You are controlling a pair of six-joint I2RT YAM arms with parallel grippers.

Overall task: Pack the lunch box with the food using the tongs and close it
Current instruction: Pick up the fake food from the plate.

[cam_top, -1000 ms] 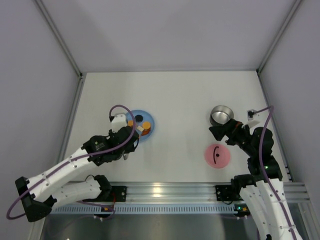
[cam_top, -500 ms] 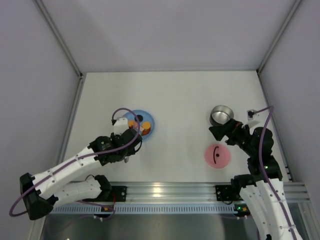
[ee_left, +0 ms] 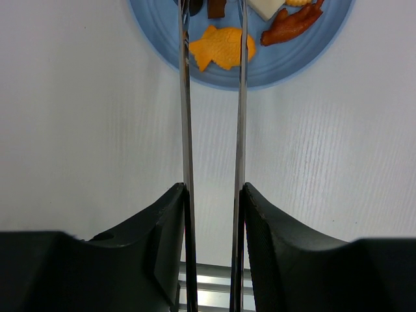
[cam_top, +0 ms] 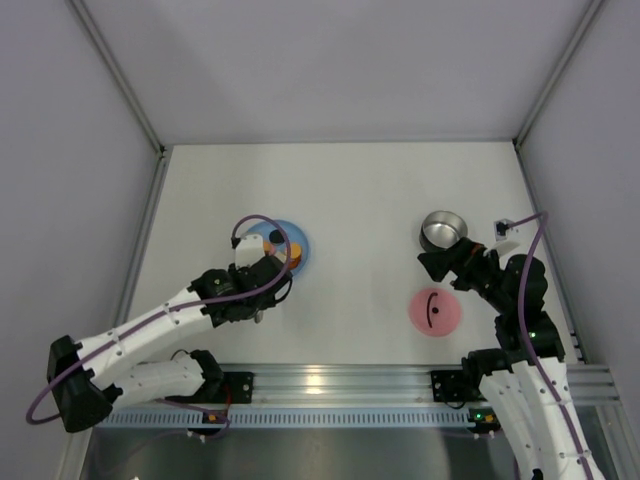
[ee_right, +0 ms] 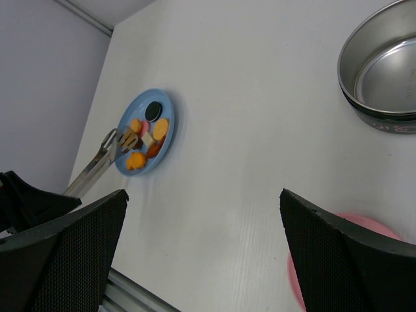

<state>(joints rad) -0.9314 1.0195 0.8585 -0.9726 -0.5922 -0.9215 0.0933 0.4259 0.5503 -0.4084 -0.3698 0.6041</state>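
1. Left gripper (ee_left: 213, 195): left of centre, toward the near edge of the table (cam_top: 380, 190); jaws clamped on the tongs (ee_left: 186, 117), pinching the 2 slim arms almost parallel with a narrow gap between them
2. Tongs: silver, reaching from the gripper out over the plate (ee_left: 286, 60); tips sit among the food in the right wrist view, contact cannot be told
3. Plate: light blue, round, on the left half of the table
4. Food, all on the plate: orange fish-shaped piece (ee_left: 221, 49) between the 2 tong arms, dark red strip (ee_left: 289, 26), white piece (ee_left: 265, 6), dark brown piece (ee_left: 216, 8), black round piece (ee_right: 154, 110)
5. Lid (cam_top: 434, 311): pink, flat on the table, right half, black handle mark on top; apart from the bowl (cam_top: 441, 230)
6. Bowl: shiny steel, upright, beyond the lid; dark band round its outer wall, pale marks on it too small to read
7. Right gripper (cam_top: 440, 262): between lid and bowl, just beside the bowl; jaws spread wide, holding nothing
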